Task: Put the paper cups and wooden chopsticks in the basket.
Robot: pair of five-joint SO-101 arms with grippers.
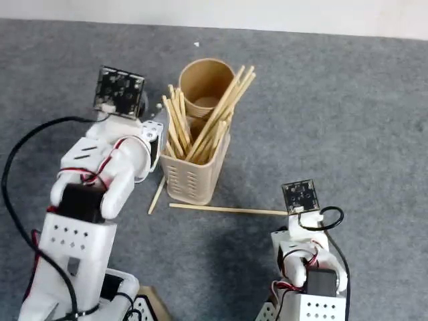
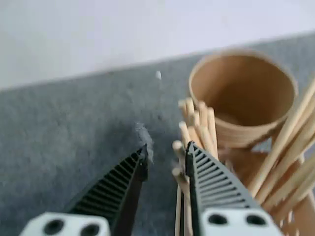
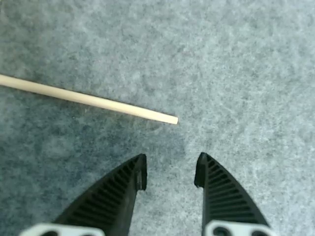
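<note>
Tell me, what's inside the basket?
Lots of wooden chopsticks and a brown paper cup stick up out of the basket. Its bottom is hidden under them.

Left arm (image 1: 100, 174) reached forward; right arm (image 1: 307, 267) sat folded.
Left gripper (image 2: 167, 148) hung over the middle of the table (image 1: 361, 120), right gripper (image 3: 172, 157) near its front edge, jaws parted.

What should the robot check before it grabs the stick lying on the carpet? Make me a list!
1. Is the right gripper open and empty: ok.
2. Is the loose chopstick between its fingers: not ok, the tip lies just ahead of them.
3. Is the left gripper clear of the basket: not ok, it sits open right against the bundled chopsticks.
4. Is the paper cup in the basket: ok.
5. Is the second chopstick put away: not ok, it lies beside the basket.
</note>
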